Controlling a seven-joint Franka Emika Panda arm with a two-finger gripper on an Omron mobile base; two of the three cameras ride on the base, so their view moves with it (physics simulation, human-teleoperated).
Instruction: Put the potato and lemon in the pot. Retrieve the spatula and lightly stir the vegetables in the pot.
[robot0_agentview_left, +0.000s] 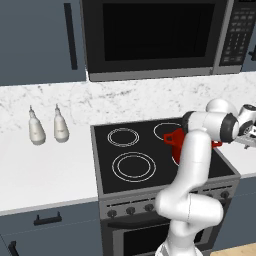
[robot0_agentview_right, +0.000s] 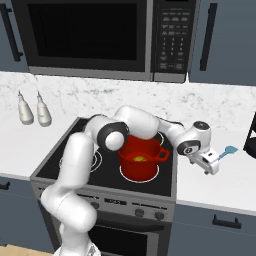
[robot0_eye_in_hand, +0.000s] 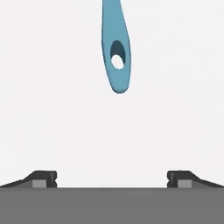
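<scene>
Half the spatula (robot0_eye_in_hand: 116, 52) cut off, pot (robot0_agentview_left: 175, 138) arm-hidden

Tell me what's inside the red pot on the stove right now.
In the right base view the pot holds something yellow, apparently the lemon, low against the red inside. The near wall and the arm cover part of the interior, so a potato cannot be confirmed.
</scene>
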